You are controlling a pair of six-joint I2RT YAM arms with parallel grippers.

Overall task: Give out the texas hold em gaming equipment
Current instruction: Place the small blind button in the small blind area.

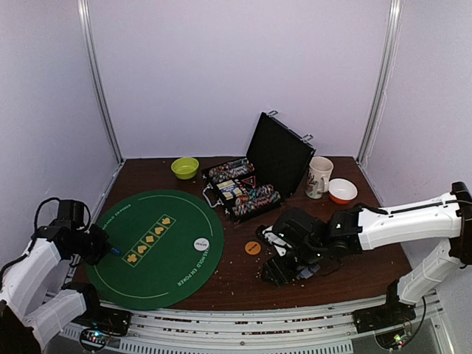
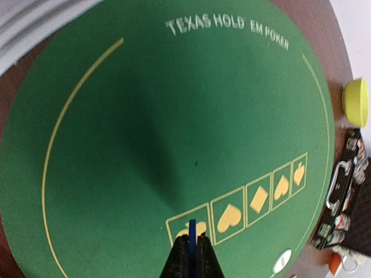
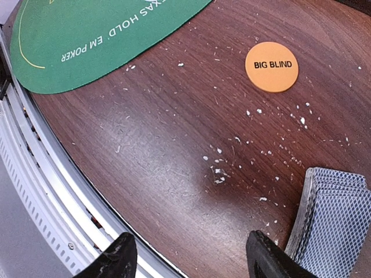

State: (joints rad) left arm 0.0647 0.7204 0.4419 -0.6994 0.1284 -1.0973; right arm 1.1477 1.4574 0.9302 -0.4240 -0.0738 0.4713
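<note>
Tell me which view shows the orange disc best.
Right wrist: the orange disc sits close, BIG BLIND readable. Top external shows it small, lettering illegible. Left wrist catches at most an edge sliver.

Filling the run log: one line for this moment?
left gripper: shut on thin blue piece over green mat | right gripper: open beside card deck
</note>
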